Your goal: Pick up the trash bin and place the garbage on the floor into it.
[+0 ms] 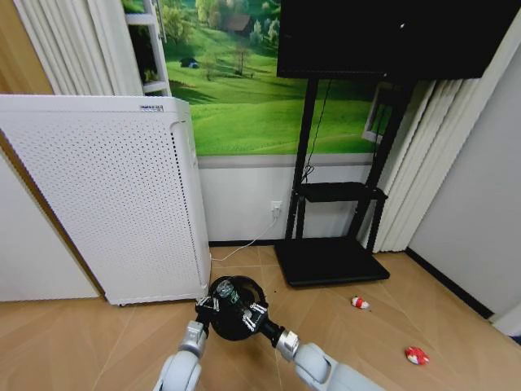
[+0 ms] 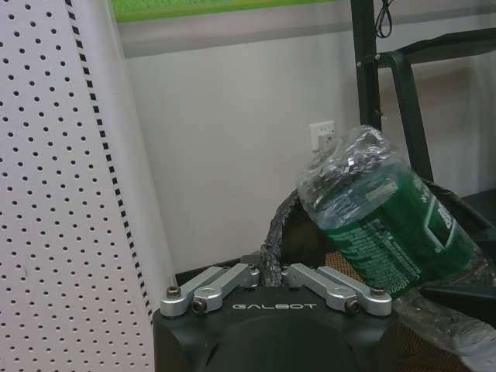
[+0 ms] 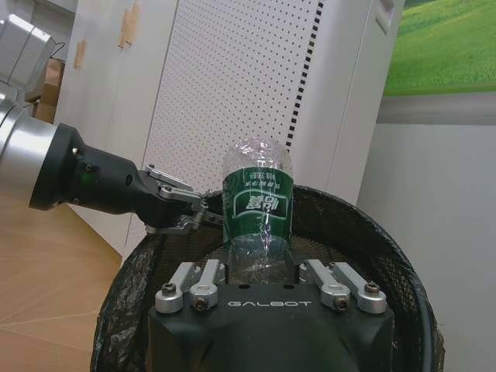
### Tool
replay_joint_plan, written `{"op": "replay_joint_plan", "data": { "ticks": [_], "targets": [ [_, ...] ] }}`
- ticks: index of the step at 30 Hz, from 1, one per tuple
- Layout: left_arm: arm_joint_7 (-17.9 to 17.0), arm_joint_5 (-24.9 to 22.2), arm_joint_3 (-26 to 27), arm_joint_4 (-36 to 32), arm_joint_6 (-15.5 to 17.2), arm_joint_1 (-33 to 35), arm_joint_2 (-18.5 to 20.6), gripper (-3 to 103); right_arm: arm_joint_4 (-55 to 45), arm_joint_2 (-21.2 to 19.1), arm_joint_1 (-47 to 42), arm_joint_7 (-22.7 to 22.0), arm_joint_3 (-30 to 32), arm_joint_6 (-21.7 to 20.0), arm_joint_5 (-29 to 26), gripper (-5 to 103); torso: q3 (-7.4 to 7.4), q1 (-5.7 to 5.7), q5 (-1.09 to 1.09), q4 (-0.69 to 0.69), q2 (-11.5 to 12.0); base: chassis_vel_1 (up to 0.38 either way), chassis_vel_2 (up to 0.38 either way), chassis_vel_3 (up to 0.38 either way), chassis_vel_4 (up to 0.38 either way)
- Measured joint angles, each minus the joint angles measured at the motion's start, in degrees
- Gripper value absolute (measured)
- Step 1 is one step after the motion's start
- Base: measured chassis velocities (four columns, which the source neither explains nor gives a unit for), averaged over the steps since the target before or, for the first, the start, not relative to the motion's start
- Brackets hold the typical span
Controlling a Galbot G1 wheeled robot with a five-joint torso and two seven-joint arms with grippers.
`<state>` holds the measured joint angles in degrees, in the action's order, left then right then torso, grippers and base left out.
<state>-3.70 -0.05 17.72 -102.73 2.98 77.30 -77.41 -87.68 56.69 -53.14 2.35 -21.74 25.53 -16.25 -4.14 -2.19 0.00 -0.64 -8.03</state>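
Fingers of my right gripper (image 3: 267,275) are releasing the bottle (image 3: 258,203) upright over the trash bin (image 1: 236,308), whose rim my left gripper (image 2: 275,271) is pinching at lower centre.

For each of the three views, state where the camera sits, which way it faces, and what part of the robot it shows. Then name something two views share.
Head view: high, looking down at the floor; both arms meet at the trash bin.
Left wrist view: faces the wall; left gripper clamps the bin's rim.
Right wrist view: faces the white perforated appliance; right gripper releases the bottle above the bin.
Shared: both wrist views show the bottle.
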Motion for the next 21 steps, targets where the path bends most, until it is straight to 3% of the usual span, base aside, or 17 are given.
{"op": "replay_joint_plan", "data": {
  "ticks": [11, 13, 16, 21],
  "targets": [
    [0.04, 0.03, 0.05, -0.31, 0.05, 0.07, -0.15, 5, -0.51, -0.66, -0.39, -0.54, 0.86, -0.1, 0.07, 82, 0.0, 0.0, 0.0, 0.0, 0.0, 0.0, 0.0, 0.0, 0.0],
    [0.05, 0.03, 0.09, -0.32, 0.05, 0.13, -0.18, 5, -0.55, -0.68, -0.47, -0.72, 1.03, -0.13, 0.07, 82, 0.0, 0.0, 0.0, 0.0, 0.0, 0.0, 0.0, 0.0, 0.0],
    [0.07, 0.03, 0.8, -0.73, 0.03, 0.61, -0.26, 5, -1.8, -1.19, -1.44, -2.18, 3.72, -1.82, -2.14, 97, 0.0, 0.0, 0.01, 0.01, 0.0, 0.0, 0.0, 0.0, 0.0],
    [0.07, 0.0, 1.88, -1.19, -0.08, 1.19, -0.22, 5, -3.14, -2.17, -3.03, -4.09, 9.1, -5.25, -5.95, 100, 0.0, 0.0, 0.01, 0.0, 0.0, 0.0, 0.0, 0.0, 0.0]
  ]
}}
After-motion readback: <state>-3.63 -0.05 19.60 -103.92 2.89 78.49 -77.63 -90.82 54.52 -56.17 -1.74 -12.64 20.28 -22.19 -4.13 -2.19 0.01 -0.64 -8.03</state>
